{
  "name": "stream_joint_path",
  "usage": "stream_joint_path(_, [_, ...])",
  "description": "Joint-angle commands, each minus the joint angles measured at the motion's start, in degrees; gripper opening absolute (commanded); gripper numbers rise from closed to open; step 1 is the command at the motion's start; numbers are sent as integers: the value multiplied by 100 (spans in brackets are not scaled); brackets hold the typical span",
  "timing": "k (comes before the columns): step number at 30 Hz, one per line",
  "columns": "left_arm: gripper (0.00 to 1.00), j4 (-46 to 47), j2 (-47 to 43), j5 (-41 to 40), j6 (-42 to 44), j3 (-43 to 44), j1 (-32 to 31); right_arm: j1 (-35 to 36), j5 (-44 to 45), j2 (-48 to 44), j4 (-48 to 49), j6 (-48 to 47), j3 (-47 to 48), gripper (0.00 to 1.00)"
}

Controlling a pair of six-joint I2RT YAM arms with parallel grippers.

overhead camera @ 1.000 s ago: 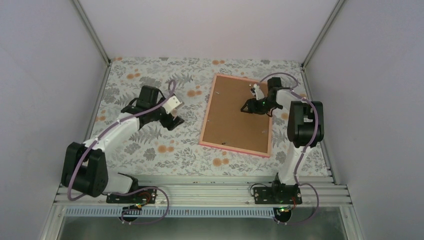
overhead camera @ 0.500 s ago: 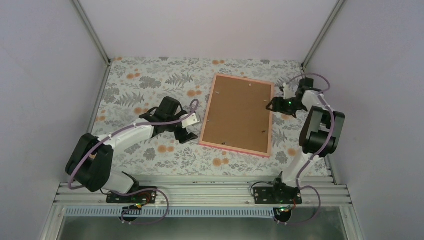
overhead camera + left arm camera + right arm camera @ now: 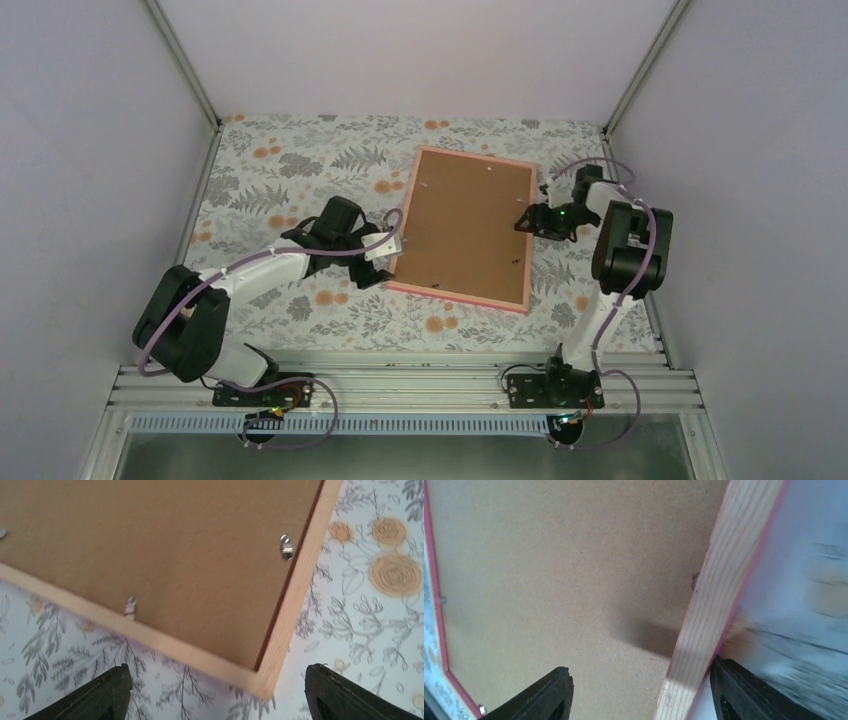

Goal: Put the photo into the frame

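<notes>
The frame [image 3: 455, 298] lies face down on the floral cloth, its thin pink edge around a bare wood back. A brown backing board [image 3: 465, 225] fills it, held by small metal clips [image 3: 286, 547]. The photo is not in view. My left gripper [image 3: 383, 262] is open and empty, above the frame's near left corner [image 3: 270, 677], which lies below its fingers [image 3: 215, 680]. My right gripper [image 3: 525, 222] is open and straddles the frame's right rail [image 3: 724, 580]. One finger is over the board [image 3: 559, 565], the other against the pink outer edge.
The floral cloth [image 3: 290, 170] covers the table between grey side walls. An aluminium rail [image 3: 400, 385] with both arm bases runs along the near edge. The back wall is just behind the frame.
The left gripper moved right to the frame's near left corner. The right gripper moved off the board to the frame's right rail. The frame slid a little to the left and turned slightly.
</notes>
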Motion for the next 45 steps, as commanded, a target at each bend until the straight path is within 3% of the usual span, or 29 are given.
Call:
stream_joint_path(1, [86, -197, -467, 42, 359, -412, 193, 814, -886, 228, 241, 374, -295, 69])
stream_joint_path(5, [85, -368, -836, -78, 735, -814, 313, 1211, -1280, 183, 379, 543, -356, 73])
stream_joint_path(11, [84, -550, -1334, 52, 1107, -1195, 268, 1170, -707, -180, 322, 108, 329, 71])
stream_joint_path(18, [83, -608, -1591, -79, 1724, -1499, 261, 2059, -1936, -367, 243, 134, 461, 64])
stream_joint_path(22, [80, -570, -1330, 14, 1780, -1352, 229, 2676, -2465, 29, 367, 341, 306, 59])
stream_joint_path(28, [76, -306, -794, 6, 1801, -1165, 40, 3296, -2460, 358, 666, 383, 166, 56])
stream_joint_path(45, [62, -53, 236, -181, 1744, -1036, -227, 3218, -1991, 883, 848, 305, -320, 53])
